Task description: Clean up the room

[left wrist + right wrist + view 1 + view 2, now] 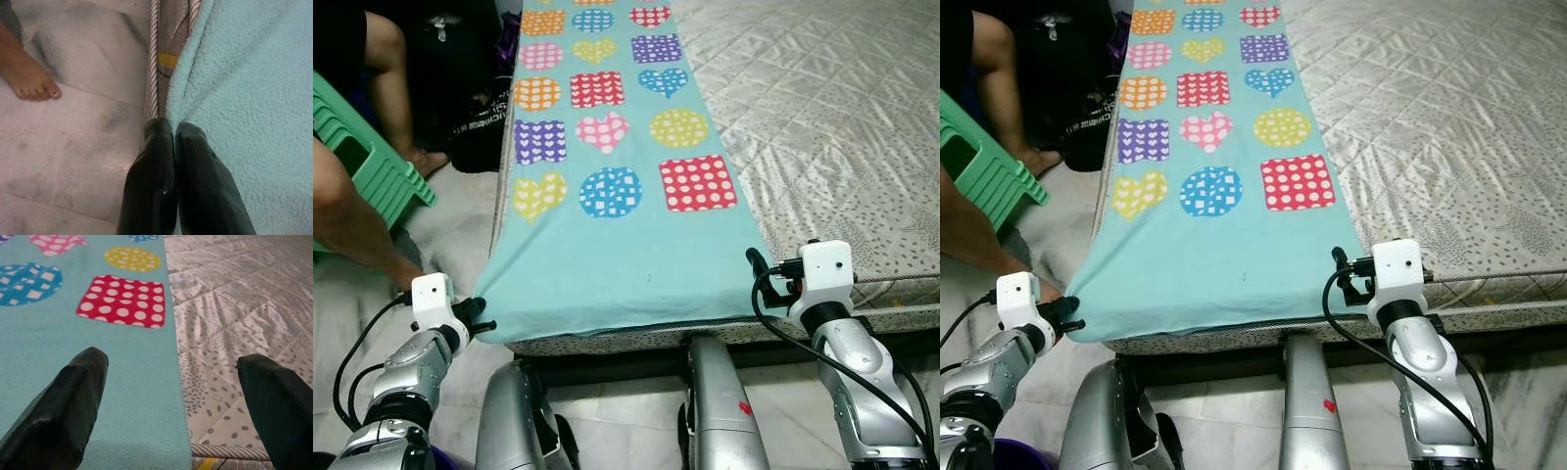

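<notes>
As I read it from the head camera, the teal fleece blanket with bright dotted shapes (607, 186) lies flat along the quilted grey mattress (822, 117). My left claw (173, 129) is closed at its near corner, my right claw (171, 377) gapes over the other corner; folding looks undone.

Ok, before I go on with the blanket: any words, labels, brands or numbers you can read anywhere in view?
None readable.
Blanket: only dotted hearts, circles and squares, no text.
Mattress: quilted print, no lettering; the yellow tag on its side is blank as far as I can see.
Red mark on the robot's leg: too small to read.
Stool: no markings.
</notes>
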Tool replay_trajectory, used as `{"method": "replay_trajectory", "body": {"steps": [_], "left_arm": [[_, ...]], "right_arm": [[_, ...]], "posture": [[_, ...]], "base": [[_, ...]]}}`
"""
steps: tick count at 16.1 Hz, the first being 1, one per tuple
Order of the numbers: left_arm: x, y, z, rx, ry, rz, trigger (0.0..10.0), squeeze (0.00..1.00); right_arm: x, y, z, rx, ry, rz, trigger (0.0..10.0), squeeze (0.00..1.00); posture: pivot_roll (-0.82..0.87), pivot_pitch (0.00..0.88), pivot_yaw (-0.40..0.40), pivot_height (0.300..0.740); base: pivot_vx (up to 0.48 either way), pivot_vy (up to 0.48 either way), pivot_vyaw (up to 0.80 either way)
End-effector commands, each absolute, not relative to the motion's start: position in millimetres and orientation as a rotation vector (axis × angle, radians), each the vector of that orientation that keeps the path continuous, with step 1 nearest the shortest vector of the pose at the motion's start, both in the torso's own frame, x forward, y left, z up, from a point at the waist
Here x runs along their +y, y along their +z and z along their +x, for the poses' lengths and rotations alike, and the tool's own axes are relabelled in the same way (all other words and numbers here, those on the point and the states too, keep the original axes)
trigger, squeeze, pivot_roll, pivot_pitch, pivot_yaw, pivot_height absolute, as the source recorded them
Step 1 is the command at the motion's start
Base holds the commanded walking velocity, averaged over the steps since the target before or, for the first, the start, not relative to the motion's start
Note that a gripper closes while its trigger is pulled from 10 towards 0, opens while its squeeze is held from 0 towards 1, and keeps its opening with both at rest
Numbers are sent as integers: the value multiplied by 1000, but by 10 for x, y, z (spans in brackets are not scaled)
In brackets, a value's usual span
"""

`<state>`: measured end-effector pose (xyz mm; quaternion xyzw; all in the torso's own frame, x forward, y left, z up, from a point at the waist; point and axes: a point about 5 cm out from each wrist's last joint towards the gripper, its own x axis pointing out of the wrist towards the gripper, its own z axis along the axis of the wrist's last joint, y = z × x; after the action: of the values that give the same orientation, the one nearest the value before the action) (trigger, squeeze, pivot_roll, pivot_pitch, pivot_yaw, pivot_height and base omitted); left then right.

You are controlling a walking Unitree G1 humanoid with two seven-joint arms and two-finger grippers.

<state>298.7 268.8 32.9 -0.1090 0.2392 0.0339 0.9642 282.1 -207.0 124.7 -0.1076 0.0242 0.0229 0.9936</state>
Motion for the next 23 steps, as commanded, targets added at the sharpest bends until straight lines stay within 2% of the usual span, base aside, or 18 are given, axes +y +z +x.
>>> {"method": "replay_trajectory", "body": {"steps": [1,10,17,23], "left_arm": [[2762,286,2918,512,88,-210,10000,1000],[2666,421,2889,386,28,-175,10000,1000],[2172,1085,2779,-35,-125,-152,10000,1000],[2106,1150,2773,-36,-64,-196,10000,1000]], "right_arm": [[-2031,1239,2832,45,63,-211,10000,0],[-1960,1253,2887,27,77,-181,10000,0],[-1844,1245,2938,28,30,-81,10000,0],[-1773,1423,3122,-41,14,10,10000,0]], "posture": [[-285,178,47,543],[-263,134,55,543],[-222,49,56,543],[-223,0,56,543]], "base": [[0,0,0],[0,0,0],[0,0,0],[0,0,-149]]}}
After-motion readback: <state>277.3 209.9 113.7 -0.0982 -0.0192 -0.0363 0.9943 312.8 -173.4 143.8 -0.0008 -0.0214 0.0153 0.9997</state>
